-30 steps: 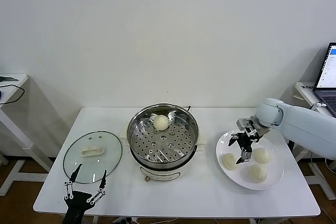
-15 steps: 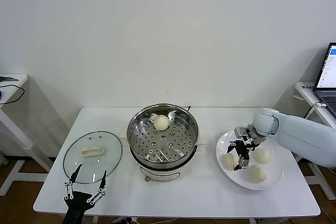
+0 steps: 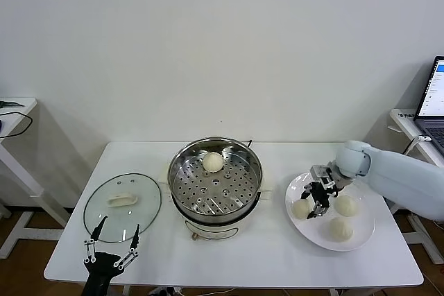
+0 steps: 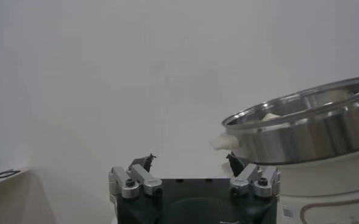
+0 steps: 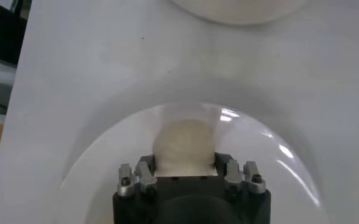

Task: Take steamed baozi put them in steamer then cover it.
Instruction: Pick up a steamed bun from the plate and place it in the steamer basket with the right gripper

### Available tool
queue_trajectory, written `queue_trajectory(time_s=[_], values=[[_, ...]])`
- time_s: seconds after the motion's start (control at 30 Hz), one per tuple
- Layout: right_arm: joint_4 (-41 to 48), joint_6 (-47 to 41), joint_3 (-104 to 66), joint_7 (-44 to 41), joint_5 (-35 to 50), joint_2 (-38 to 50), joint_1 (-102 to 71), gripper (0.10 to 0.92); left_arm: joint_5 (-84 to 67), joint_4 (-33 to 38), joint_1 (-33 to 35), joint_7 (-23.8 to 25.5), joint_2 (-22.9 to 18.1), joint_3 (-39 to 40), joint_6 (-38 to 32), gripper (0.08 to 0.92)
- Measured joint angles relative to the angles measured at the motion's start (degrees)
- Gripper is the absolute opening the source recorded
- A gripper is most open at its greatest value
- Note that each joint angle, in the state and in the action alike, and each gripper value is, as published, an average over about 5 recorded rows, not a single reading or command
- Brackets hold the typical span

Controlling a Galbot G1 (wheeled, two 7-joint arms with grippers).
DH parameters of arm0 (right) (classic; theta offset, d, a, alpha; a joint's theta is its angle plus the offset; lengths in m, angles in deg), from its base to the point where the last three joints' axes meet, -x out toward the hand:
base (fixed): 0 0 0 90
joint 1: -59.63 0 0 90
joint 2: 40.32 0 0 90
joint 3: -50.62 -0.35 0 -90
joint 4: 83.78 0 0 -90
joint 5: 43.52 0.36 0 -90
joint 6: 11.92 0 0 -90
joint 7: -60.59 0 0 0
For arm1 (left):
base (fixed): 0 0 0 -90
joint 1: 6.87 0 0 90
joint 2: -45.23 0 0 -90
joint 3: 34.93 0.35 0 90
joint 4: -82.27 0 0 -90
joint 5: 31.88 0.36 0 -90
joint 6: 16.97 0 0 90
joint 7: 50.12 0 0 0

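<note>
Steel steamer [image 3: 216,178]: one bun [image 3: 213,161] inside, I count.
Plate [image 3: 361,233]: three left.
Right gripper [image 3: 313,199]: fingers straddling the nearest bun [image 5: 184,146], closed on it.
Left gripper [image 3: 111,242]: spread, parked by the lid [image 3: 123,204], still off.

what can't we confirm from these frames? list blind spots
- Steamer interior: the left wrist view only just looks over the rim, and the frame edge cuts it off.
- Laptop: cropped by the head view's edge.
</note>
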Motion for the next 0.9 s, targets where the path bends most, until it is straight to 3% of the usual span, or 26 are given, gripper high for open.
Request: queue_trajectory(time_s=[0.43,0.9], values=[[-0.99,0.06,5.68,-9.17,6.20,-10.11,19.70,0.646,0.04,0.29,-0.59,-0.05,0.46,0.44,0.01,0.823],[-0.83,-5.80,13.35,-6.12,17.61,-28.78,26.17,0.645,1.00,0.48,-0.62,-0.16,0.41,0.79,-0.52,0.823]])
